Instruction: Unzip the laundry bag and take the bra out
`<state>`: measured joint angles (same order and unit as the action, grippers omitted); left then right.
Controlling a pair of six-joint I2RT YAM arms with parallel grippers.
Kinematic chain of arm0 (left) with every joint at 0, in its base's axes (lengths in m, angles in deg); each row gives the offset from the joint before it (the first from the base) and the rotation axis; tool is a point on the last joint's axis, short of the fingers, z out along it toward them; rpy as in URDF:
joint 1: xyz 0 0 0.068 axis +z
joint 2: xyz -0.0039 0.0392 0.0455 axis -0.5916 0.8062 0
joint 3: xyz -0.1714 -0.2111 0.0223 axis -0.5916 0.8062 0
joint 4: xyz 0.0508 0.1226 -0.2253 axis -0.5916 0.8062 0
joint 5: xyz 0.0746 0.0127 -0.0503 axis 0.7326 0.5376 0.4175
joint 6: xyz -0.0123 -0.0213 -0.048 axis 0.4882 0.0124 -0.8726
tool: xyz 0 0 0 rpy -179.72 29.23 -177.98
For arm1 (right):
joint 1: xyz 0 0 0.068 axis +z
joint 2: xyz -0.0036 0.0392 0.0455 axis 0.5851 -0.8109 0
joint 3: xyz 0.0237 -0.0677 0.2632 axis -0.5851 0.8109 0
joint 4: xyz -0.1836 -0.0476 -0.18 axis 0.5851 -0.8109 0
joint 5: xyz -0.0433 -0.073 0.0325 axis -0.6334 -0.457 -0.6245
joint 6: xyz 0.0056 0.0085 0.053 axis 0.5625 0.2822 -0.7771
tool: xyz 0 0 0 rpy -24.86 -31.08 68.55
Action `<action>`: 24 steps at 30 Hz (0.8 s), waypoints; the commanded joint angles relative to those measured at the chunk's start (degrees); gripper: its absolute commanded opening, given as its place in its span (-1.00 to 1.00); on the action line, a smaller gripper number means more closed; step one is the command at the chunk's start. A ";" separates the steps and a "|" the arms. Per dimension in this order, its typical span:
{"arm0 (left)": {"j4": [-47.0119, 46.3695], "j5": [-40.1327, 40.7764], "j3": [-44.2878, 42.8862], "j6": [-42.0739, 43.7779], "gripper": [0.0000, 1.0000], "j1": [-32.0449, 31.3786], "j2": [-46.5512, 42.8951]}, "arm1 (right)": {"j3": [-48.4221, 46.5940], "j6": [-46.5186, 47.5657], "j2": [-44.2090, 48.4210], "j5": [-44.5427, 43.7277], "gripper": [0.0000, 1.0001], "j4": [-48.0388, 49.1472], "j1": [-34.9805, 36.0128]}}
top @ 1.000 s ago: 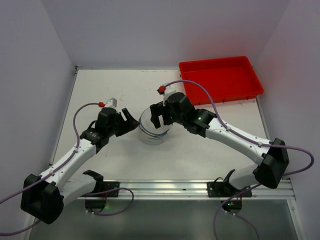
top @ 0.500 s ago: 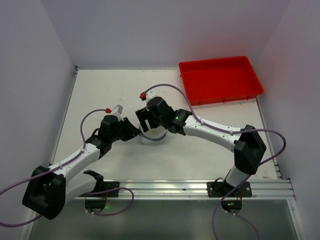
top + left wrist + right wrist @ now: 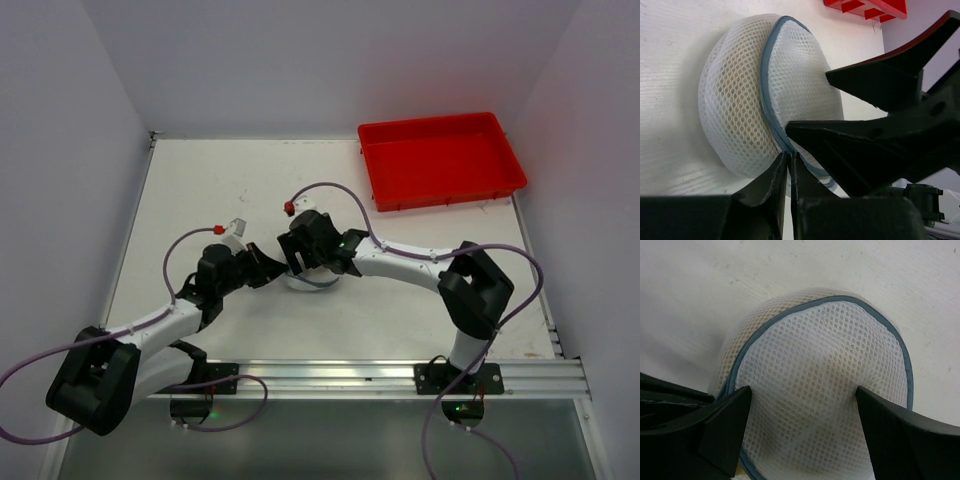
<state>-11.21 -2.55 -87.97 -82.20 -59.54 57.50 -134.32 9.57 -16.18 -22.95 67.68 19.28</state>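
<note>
I see bag (image 3: 318, 282) mid-table, tray (image 3: 440, 160) at its 1 o'clock | left gripper (image 3: 788, 160) at bag's 8 o'clock, fingers together against zipper band (image 3: 766, 85) | right gripper (image 3: 802, 395) spread wide, straddling dome | bra (image 3: 735, 100) faint through mesh

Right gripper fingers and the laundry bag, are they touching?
Touching. Right wrist view shows the right gripper straddling the laundry bag, fingers against its mesh both sides, no gap.

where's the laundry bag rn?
The laundry bag sits near the middle of the table in the top view, under the open right gripper, left gripper at its zipper band.
</note>
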 commanded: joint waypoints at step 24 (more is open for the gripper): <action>4.02 4.94 -1.78 1.34 -1.00 0.24 -2.05 | 16.17 -9.94 22.91 1.90 -0.69 8.67 -3.58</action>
<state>-9.31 0.12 -86.99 -82.46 -59.54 56.12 -122.36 4.59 3.23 -21.57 72.88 17.68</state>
